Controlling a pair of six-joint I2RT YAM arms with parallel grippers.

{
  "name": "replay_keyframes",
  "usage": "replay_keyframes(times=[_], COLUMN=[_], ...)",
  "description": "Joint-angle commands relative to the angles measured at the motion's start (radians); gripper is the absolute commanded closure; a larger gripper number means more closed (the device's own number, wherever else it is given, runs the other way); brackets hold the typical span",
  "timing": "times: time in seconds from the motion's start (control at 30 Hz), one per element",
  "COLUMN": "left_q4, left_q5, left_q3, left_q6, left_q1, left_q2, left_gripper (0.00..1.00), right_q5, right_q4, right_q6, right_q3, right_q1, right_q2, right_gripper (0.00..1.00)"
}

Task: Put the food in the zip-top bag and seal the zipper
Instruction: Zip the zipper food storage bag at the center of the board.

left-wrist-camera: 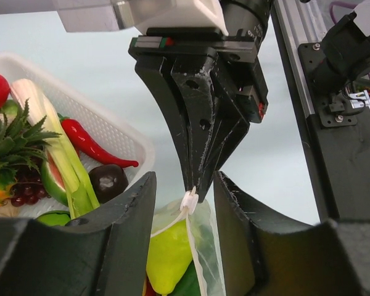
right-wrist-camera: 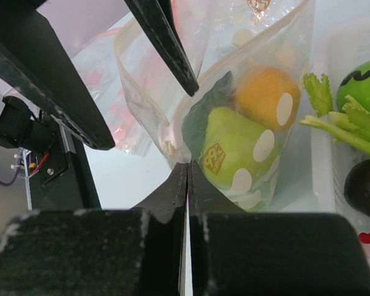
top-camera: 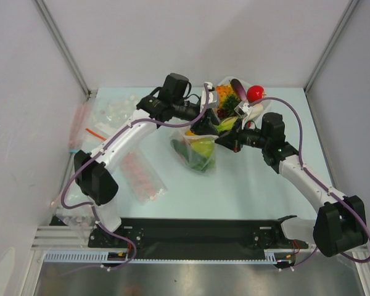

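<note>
Nothing readable here tbh
The small brownish mark (right-wrist-camera: 214, 158) on the clear bag in front of the glossy light-green toy pear (right-wrist-camera: 231, 132) has print, way too blurry to read.

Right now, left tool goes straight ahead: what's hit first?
Likely the zip-top bag's top at its white slider, which sits between the left tool's fingers; the shut right tool holds the bag there.

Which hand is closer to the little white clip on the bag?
Right. The right hand pinches the zip-top bag right beside the white clip; the left hand straddles it, fingers either side, not touching.

Left end effector (left-wrist-camera: 185, 237) parted, right (right-wrist-camera: 187, 171) clamped
</note>
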Motion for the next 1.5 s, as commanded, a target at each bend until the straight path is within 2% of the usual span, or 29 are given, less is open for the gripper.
replay_keyframes(times=[0.0, 0.63, 0.9, 1.03, 1.47], left_q4=[-0.011, -0.097, -0.122, -0.148, -0.061], left_q5=[0.055, -0.024, -0.038, -0.061, -0.198], left_q3=[0.032, -0.001, 0.003, 0.015, -0.032], left_q6=[0.073, 0.156, 0.171, 0.18, 0.111], left_q1=[-0.004, -0.012, -0.018, -0.024, -0.027], left_q2=[0.005, 0.045, 0.053, 0.057, -0.001], left_gripper=[0.53, 0.52, 0.74, 1.0, 1.0], right_q5=[-0.014, -0.003, 0.001, 0.007, 0.044], right_q4=[0.014, 0.002, -0.001, 0.019, 0.119], right_q6=[-0.022, -0.043, -0.046, -0.024, 0.096], right_q3=[0.056, 0.06, 0.056, 0.043, -0.032], right_q1=[0.006, 0.004, 0.001, -0.01, -0.086], right_q2=[-0.006, -0.01, -0.013, -0.021, -0.059], right_gripper=[1.0, 1.0, 1.0, 1.0, 1.0])
